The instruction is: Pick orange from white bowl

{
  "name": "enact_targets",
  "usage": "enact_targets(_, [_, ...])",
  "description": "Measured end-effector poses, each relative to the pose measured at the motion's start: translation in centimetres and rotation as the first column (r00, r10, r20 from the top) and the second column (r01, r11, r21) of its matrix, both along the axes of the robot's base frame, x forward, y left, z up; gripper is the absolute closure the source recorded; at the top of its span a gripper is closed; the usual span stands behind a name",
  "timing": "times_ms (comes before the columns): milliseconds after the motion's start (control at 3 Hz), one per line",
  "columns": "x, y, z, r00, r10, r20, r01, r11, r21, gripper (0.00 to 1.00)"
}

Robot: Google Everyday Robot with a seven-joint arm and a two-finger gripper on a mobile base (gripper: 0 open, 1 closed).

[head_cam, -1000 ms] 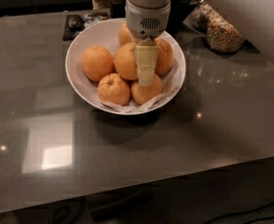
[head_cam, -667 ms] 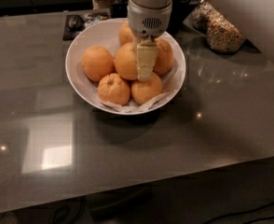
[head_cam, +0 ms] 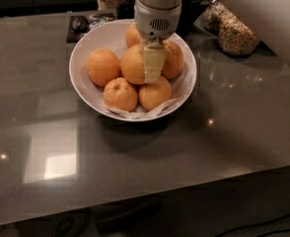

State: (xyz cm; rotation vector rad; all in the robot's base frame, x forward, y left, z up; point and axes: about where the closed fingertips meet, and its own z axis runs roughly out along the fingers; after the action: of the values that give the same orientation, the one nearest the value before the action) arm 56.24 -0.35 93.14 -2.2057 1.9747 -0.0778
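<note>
The white bowl (head_cam: 81, 78), lined with crumpled white paper, stands at the back middle of the grey table and holds several oranges. The big round orange (head_cam: 131, 64) lies in the bowl's middle. My gripper (head_cam: 154, 65) comes down from above, right over this orange's right side, between it and another orange (head_cam: 175, 59) on the right. A smaller orange with a puckered stem end (head_cam: 119, 94) lies at the front left of the bowl. Part of the middle orange is hidden behind the gripper.
Glass jars of cereal (head_cam: 234, 33) stand at the back right, close to the bowl. A small dark object (head_cam: 80, 22) lies behind the bowl on the left. My white arm (head_cam: 263, 19) crosses the upper right. The glossy table (head_cam: 135, 172) reaches to the front edge.
The gripper's tip has drawn back a little from the front orange toward the middle orange. The bowl and oranges have not moved.
</note>
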Motion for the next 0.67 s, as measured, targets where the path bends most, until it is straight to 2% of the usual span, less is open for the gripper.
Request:
enact_targets(333, [0.0,0.0,0.0,1.0,0.0,0.0,0.0,1.0,0.0,1.0])
enact_targets(667, [-0.2,0.3,1.4,0.9987,0.024,0.044,-0.026,0.998,0.049,1.0])
